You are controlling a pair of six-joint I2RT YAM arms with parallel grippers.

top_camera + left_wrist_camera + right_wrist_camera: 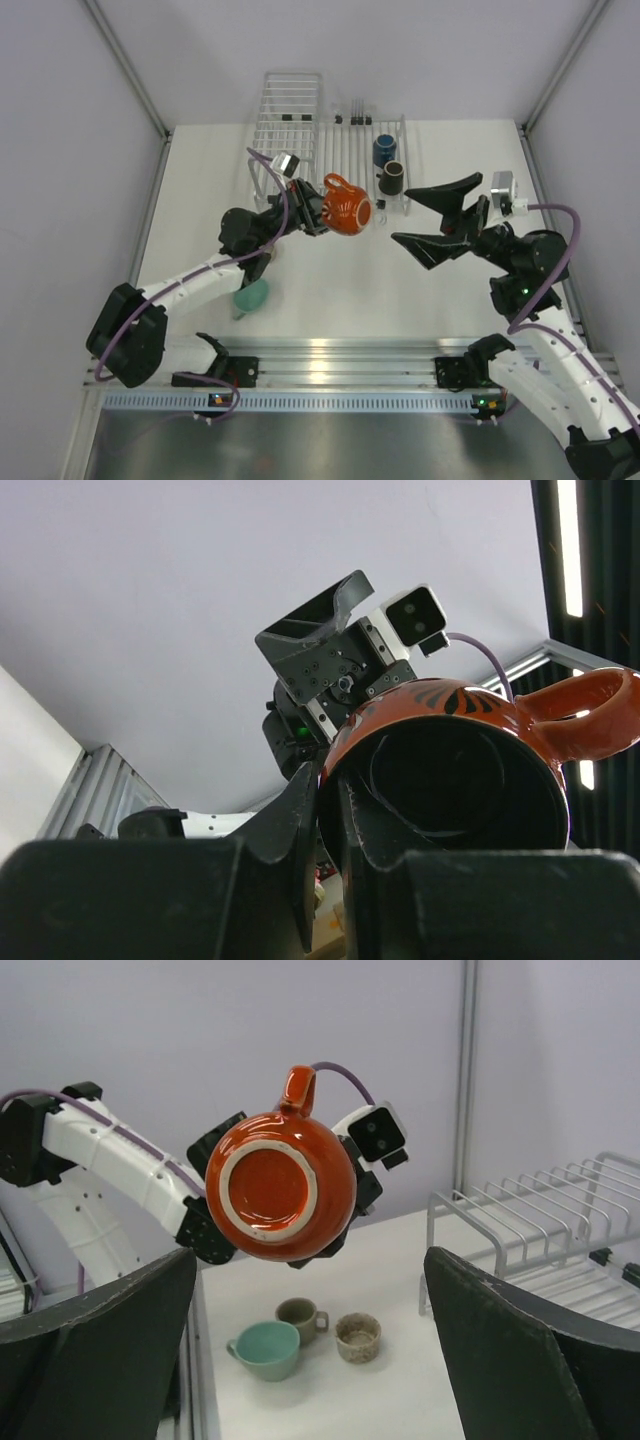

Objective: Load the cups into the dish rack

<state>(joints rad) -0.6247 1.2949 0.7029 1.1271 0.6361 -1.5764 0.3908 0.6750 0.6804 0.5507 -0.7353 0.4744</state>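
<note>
Now the left hand (322,212) pinches the rim of the glossy orange-red ceramic mug (347,210), aloft near the silver wire dish rack (345,160); the right hand (405,218) is spread wide opposite. Stiff, slick, breakable glaze: rim or handle looks the safest hold

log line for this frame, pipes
left gripper: shut on orange-red handled mug, lifted | right gripper: open, apart from mug | silver wire dish rack: dark blue cup, brown cup inside
</note>
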